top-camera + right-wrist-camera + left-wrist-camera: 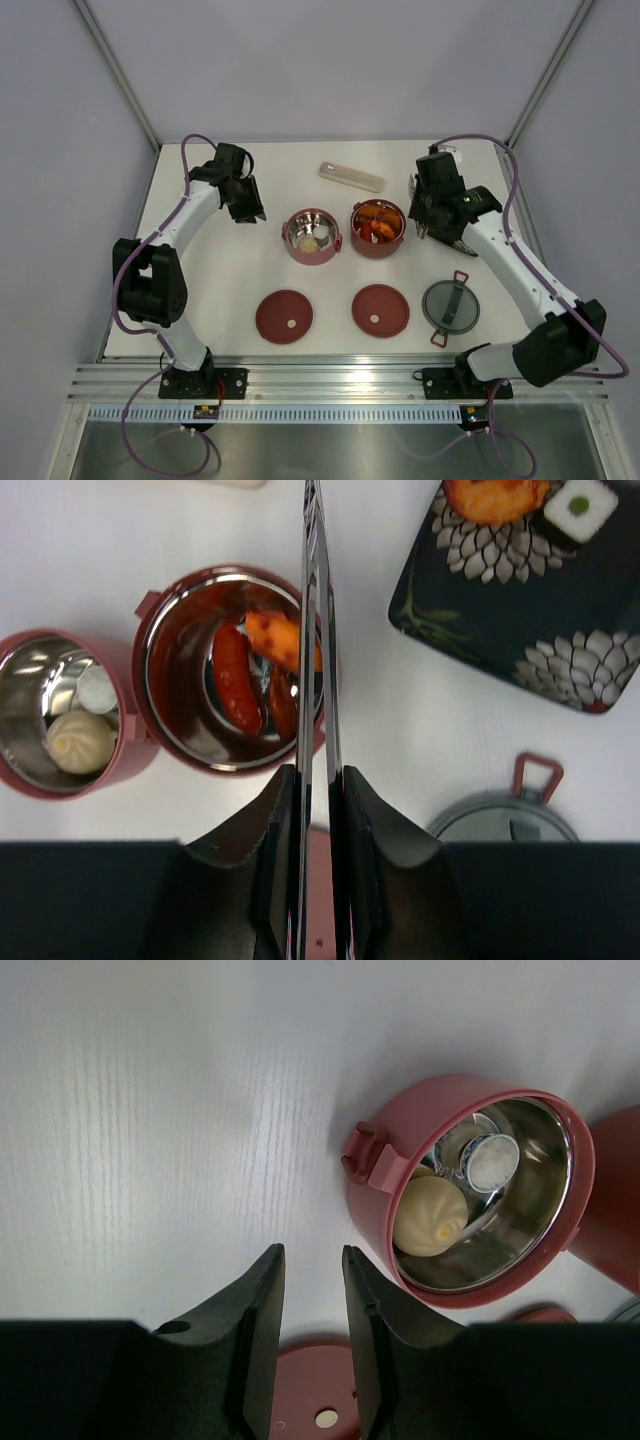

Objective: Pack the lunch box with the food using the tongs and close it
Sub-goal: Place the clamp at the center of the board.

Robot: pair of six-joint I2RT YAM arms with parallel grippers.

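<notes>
Two maroon lunch box bowls stand side by side mid-table. The left bowl [312,236] holds a pale bun [430,1217] and a small white round piece [493,1160]. The right bowl [235,670] holds orange-red food pieces [232,675]. My right gripper [318,775] is shut on the silver tongs [310,600], whose two arms run forward over the right bowl's rim. My left gripper [312,1260] is open and empty, above bare table to the left of the left bowl. An orange piece [495,495] and a white piece with a dark centre [580,507] lie on the black tray.
Two flat maroon disc lids [285,316] [380,309] and the grey top lid with red latches [450,304] lie nearer the arm bases. A pale beige case [351,176] lies behind the bowls. The black patterned tray [500,610] is right of the right bowl, under my right arm.
</notes>
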